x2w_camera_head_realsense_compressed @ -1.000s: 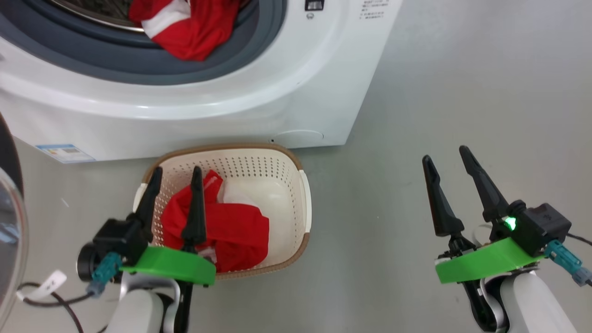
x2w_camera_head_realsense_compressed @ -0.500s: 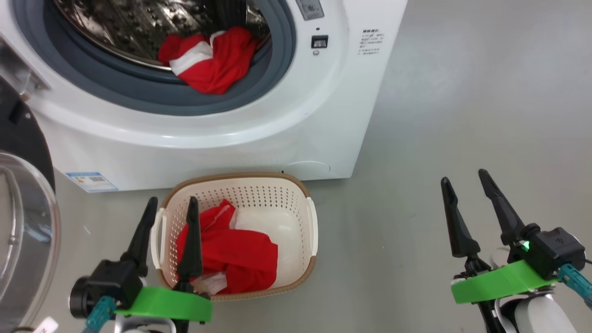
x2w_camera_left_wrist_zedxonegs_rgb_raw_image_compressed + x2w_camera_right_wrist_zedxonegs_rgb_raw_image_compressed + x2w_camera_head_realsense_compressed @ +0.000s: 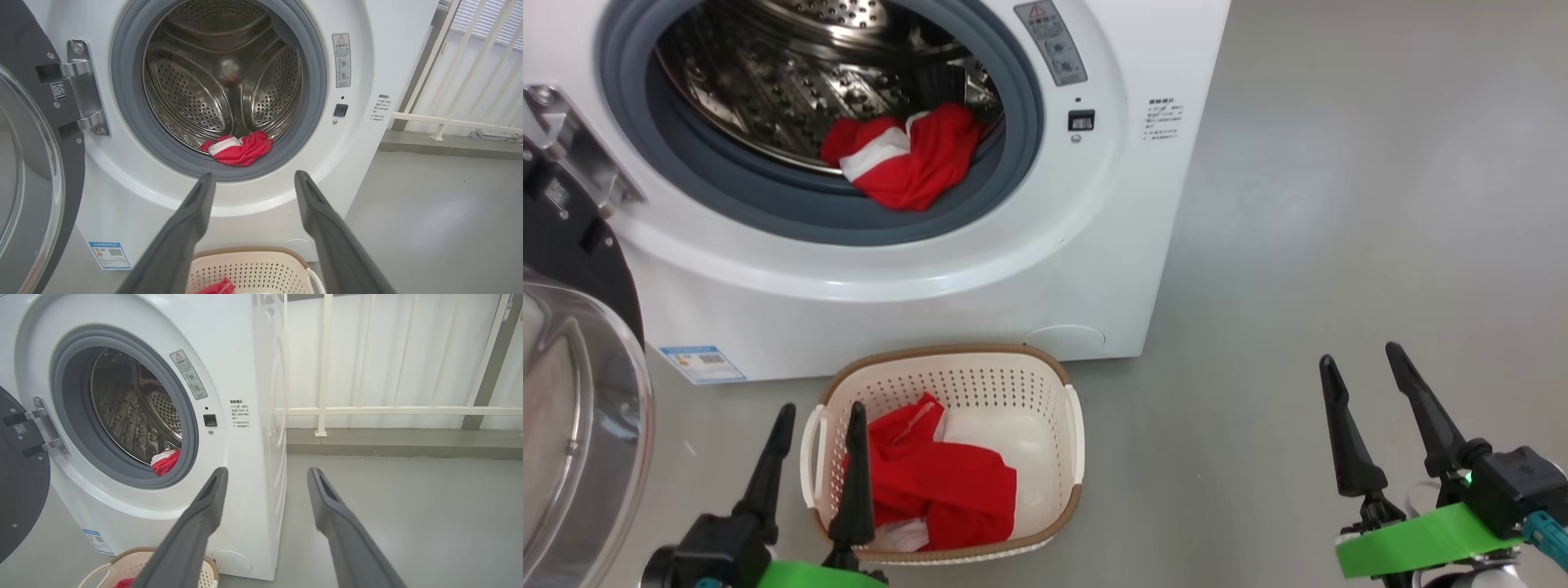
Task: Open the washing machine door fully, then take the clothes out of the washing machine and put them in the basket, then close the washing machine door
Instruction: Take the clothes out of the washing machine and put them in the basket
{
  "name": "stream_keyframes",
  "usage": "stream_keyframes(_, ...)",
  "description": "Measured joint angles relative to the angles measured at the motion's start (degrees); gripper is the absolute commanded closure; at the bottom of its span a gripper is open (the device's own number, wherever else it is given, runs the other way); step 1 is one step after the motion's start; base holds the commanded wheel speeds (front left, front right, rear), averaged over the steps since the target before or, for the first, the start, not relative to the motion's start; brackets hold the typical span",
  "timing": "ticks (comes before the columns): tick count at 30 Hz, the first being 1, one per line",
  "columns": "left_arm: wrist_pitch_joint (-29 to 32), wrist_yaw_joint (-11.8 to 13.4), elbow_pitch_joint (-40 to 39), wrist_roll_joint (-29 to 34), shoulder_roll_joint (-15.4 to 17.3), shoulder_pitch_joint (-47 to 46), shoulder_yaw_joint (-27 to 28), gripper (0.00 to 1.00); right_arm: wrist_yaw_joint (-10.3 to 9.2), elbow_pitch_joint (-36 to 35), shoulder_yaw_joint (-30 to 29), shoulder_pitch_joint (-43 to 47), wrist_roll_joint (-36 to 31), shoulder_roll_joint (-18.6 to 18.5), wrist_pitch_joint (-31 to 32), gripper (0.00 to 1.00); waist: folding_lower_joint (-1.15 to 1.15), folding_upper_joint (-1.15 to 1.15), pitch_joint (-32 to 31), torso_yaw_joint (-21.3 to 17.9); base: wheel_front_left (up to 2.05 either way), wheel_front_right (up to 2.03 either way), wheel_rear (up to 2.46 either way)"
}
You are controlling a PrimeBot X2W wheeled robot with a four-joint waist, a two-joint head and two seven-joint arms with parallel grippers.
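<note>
Red white-striped garment [image 3: 907, 163] bunched on lower grey gasket lip [image 3: 849, 227] of white front-loading washing machine [image 3: 890, 318], long axis across the opening. Left tool [image 3: 821, 406] spread, empty, at left rim of cream perforated plastic basket [image 3: 939, 353]; right tool [image 3: 1361, 352] likewise spread, empty, over bare floor right of the basket.

My head camera looks steeply down over my fingers [image 3: 856, 482] onto the basket [image 3: 947, 353] and the washing machine [image 3: 931, 302] beyond them. My left wrist camera faces the drum [image 3: 192, 102] squarely, beyond its fingertips; the right sees it obliquely, left of its own.

Left pincer [image 3: 821, 407] fingers spread, empty, pointing up; right pincer [image 3: 1360, 353] likewise spread, empty, low right
</note>
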Motion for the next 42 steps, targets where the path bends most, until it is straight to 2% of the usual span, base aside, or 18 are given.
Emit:
stream_keyframes(18,0.0,1.1,1.7,0.0,0.0,6.3,0.5,0.00,0.00,0.5,0.3,5.5,0.6,0.5,0.0,0.00,0.00,0.00,-7.9,-0.8,0.00,0.00,0.00)
stream_keyframes(42,0.0,1.7,0.7,0.0,0.0,8.3,0.9,0.00,0.00,0.3,0.3,6.7,0.6,0.5,0.0,0.00,0.00,0.00,-8.0,-1.0,0.00,0.00,0.00)
